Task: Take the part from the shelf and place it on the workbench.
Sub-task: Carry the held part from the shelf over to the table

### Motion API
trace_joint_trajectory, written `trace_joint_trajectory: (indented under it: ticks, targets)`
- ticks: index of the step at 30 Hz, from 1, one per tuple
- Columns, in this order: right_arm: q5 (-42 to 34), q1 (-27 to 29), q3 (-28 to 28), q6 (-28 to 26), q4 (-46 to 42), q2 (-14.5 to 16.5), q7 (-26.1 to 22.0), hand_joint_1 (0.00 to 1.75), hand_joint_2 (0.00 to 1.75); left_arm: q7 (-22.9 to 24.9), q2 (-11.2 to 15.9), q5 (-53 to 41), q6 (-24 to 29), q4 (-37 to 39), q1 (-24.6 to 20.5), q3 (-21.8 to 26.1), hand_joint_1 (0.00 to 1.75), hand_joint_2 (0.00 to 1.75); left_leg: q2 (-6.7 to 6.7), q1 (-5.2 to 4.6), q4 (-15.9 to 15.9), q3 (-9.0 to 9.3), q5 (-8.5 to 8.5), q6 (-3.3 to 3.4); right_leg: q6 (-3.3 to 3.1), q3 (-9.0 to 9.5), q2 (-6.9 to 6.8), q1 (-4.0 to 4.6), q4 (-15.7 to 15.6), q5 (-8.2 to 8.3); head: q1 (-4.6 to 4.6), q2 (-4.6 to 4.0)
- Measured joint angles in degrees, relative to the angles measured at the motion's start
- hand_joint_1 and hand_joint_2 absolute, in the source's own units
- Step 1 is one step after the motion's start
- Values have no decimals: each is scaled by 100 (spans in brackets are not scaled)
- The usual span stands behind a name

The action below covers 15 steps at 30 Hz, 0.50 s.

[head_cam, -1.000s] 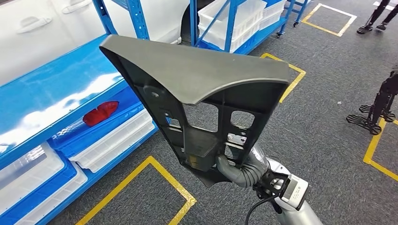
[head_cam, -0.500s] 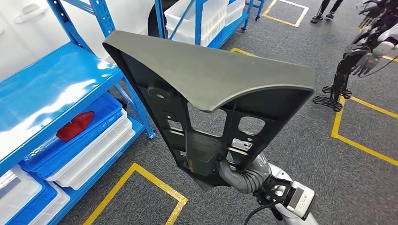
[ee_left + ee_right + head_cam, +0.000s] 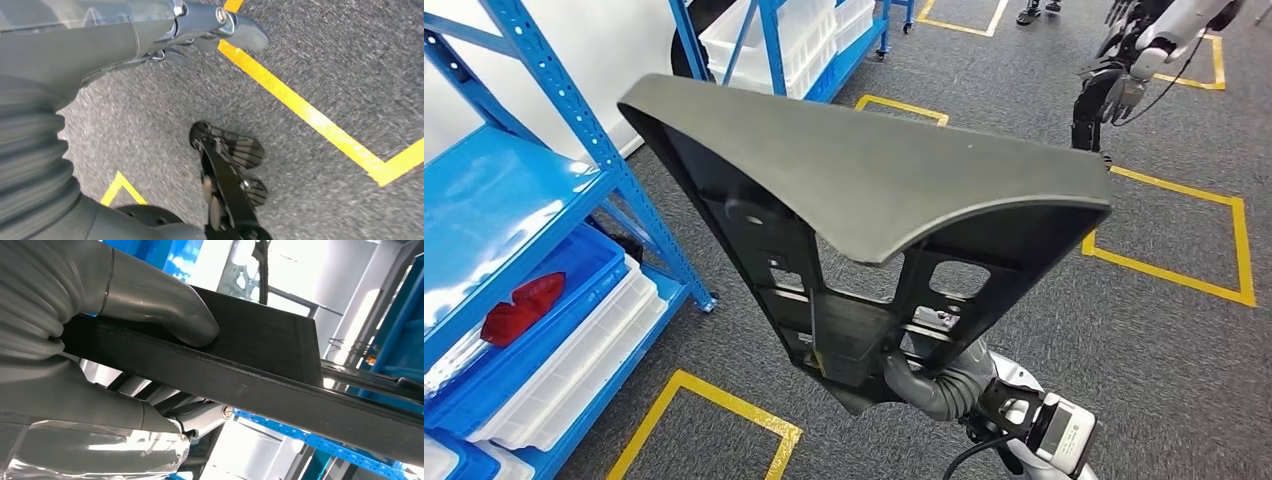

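1. Right hand point(image 3: 929, 378) grips the dark plastic part point(image 3: 864, 200) at its lower bracket edge; thumb point(image 3: 165, 307) presses on top, fingers below.
2. Part is held upright, right of the blue shelf point(image 3: 544, 150), clear of it.
3. Left hand point(image 3: 200, 25) hangs over the carpet; fingers look empty, closure unclear.
4. Carry step: keep the grip tight and the broad panel level, since it blocks the forward view.

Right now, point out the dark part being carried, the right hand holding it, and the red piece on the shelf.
Dark part point(image 3: 864, 170): head view, on its broad upper surface.
Right hand point(image 3: 929, 385): head view, on the grey thumb under the part.
Red piece point(image 3: 519, 308): head view, on its middle, in the blue tray.
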Motion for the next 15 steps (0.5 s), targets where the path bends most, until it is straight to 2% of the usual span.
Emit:
trace_joint_trajectory:
  ticks: [1, 2, 3, 4, 5, 6, 7, 8, 9, 10, 12, 13, 14, 15]
  targets:
    - [-7, 11, 0, 24, -18, -5, 0, 175, 175, 3, -13, -18, 0, 0, 11, -1, 0, 175, -23, 6, -263, 107, 199, 8, 6, 3, 78, -2, 11, -2, 0, 0]
    - [-16, 13, -2, 41, -35, -13, 0, 175, 175, 8, -24, -33, 1, 0, 14, -1, 0, 175, -118, 22, -680, 285, 437, 15, 18, 2, 151, -6, 29, -8, -1, 0]
    - [-29, 6, -5, 60, -48, -21, 0, 175, 175, 15, -36, -45, 5, 0, 14, -2, 0, 175, -273, 41, -1087, 458, 608, 22, 40, -13, 221, -1, 58, -16, 1, 0]
    - [-41, -6, -8, 75, -56, -30, 0, 175, 175, 27, -46, -51, 10, 0, 14, -4, 0, 175, -409, 56, -1382, 578, 713, 31, 72, -39, 291, -3, 83, -15, 3, 0]
    - [-47, -15, -12, 86, -61, -39, 0, 175, 175, 40, -55, -55, 15, 0, 15, -5, 0, 175, -513, 60, -1535, 635, 743, 45, 110, -70, 357, -8, 101, -9, 1, 0]
    - [-46, -21, -16, 92, -64, -49, 0, 175, 175, 52, -62, -56, 17, 0, 14, -5, 0, 175, -530, 50, -1564, 644, 726, 67, 153, -99, 425, -16, 106, 8, 3, 0]
    - [-42, -23, -21, 91, -70, -58, 1, 175, 175, 62, -66, -56, 15, 0, 10, -5, 0, 175, -466, 46, -1575, 646, 742, 103, 196, -121, 495, -29, 97, 29, 2, 0]
    - [-38, -20, -28, 90, -81, -70, 1, 175, 175, 64, -73, -56, 10, 0, -1, -5, 0, 175, -393, 45, -1599, 658, 763, 145, 226, -137, 493, -37, 109, 27, 1, 0]
    - [-33, -23, -34, 89, -94, -84, 1, 175, 175, 65, -80, -55, 5, 0, -12, -4, 0, 175, -321, 47, -1628, 671, 785, 193, 249, -178, 398, -32, 180, -22, 16, 0]
    - [-29, -31, -39, 88, -106, -95, -1, 175, 175, 64, -87, -54, 2, 0, -18, -4, 0, 175, -242, 48, -1656, 678, 805, 235, 268, -268, 240, -23, 365, -138, 31, 0]
    - [-10, -28, -45, 77, -122, -112, -2, 175, 175, 69, -93, -60, -3, 0, -4, -4, 0, 175, -82, 17, -1673, 678, 814, 284, 297, -611, -105, -23, 1090, -515, 59, 0]
    - [5, -9, -46, 68, -126, -123, -2, 175, 175, 83, -93, -73, 1, 0, 8, -4, 0, 175, 4, -1, -1672, 674, 811, 292, 312, -796, -177, -34, 1483, -674, 60, 0]
    - [21, 17, -48, 60, -130, -142, -2, 175, 175, 99, -93, -88, 11, 0, 17, -4, 0, 175, 86, -13, -1672, 672, 807, 296, 322, -913, -206, -47, 1737, -743, 60, 0]
    - [33, 39, -50, 51, -134, -164, -2, 175, 175, 114, -93, -103, 22, 0, 20, -4, 0, 175, 161, -21, -1671, 672, 802, 297, 326, -915, -221, -55, 1765, -703, 61, 0]
